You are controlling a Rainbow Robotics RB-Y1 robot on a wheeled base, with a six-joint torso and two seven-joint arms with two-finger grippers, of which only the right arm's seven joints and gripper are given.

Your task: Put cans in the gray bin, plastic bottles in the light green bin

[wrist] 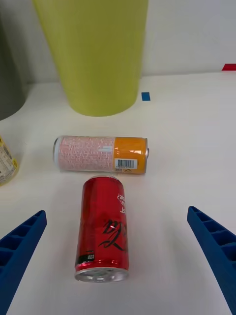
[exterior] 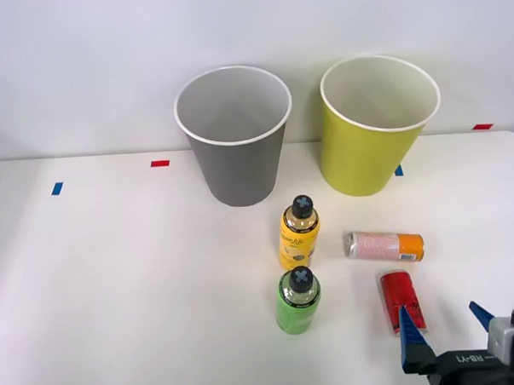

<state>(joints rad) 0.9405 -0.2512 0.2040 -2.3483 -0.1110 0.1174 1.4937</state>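
The right gripper hung over the table's near right corner, its blue fingers spread wide with nothing between them. The red can lay on its side just ahead of the fingertips, its silver top toward the gripper. The pink can lay crosswise just beyond it, orange end toward the right edge; the two looked touching or nearly so. Left of the cans stood the yellow-orange bottle and, nearer the front edge, the green bottle, both upright and close together. The gray bin and the light green bin stood side by side along the far edge. Bare table stretched over the whole left half.
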